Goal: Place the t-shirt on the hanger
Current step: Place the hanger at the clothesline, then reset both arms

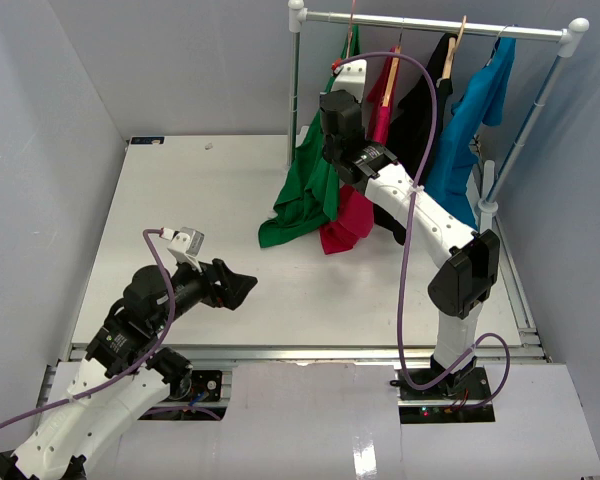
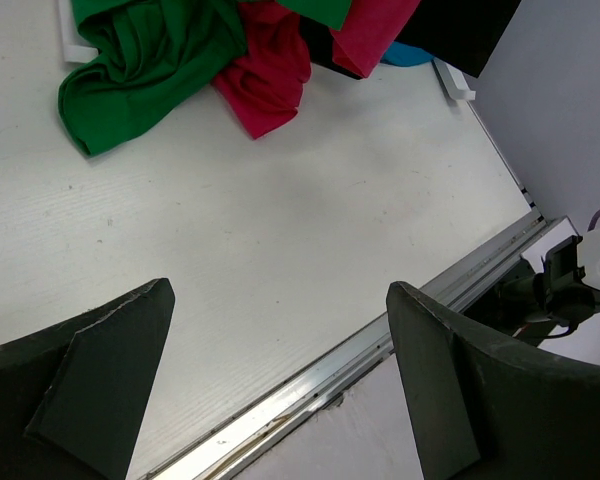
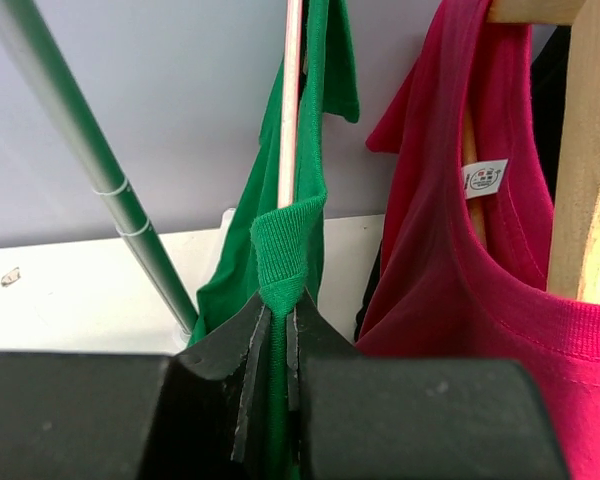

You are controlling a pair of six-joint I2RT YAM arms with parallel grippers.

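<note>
The bright green t-shirt (image 1: 305,195) hangs at the left end of the rack, and its lower part lies bunched on the table (image 2: 140,60). My right gripper (image 1: 348,78) is raised to the rack. In the right wrist view it (image 3: 280,300) is shut on the shirt's ribbed collar (image 3: 285,250). The pale pink wire hanger (image 3: 292,100) runs straight up just behind that collar fold, with green cloth draped beside it. My left gripper (image 1: 242,288) hovers well above the near left of the table, open with nothing between its fingers (image 2: 280,288).
The rack's rail (image 1: 430,25) also carries a magenta-red shirt (image 1: 355,215) on a wooden hanger (image 3: 580,150), a black garment (image 1: 415,110) and a turquoise-blue shirt (image 1: 465,130). The rack's left post (image 1: 293,90) stands beside the green shirt. A metal strip (image 2: 380,350) edges the table's front.
</note>
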